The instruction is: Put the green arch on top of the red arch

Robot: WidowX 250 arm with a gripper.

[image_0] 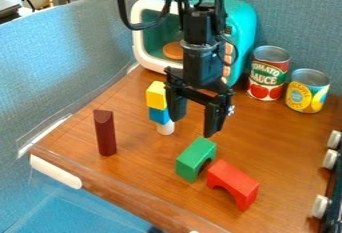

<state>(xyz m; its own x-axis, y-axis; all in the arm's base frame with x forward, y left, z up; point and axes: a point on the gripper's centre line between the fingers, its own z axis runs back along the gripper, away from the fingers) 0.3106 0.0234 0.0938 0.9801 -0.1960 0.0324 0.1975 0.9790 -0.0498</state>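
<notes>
The gripper (195,119) hangs over the middle of the wooden table, open, with its two fingers spread and nothing held between them. Below it and slightly nearer the front, the green arch (196,157) stands on the table with its opening facing down. Beside it, to the lower right, the red arch (234,181) also rests on the table, its opening downward. The two arches are very close at their near corners; whether they touch I cannot tell.
Behind the gripper's left finger is a stack with a yellow block (156,95) over a blue block (159,115) and a white piece. A dark red block (105,133) stands at left. Two cans (268,73) and a teal toy oven (242,24) are behind; knobs line the right edge.
</notes>
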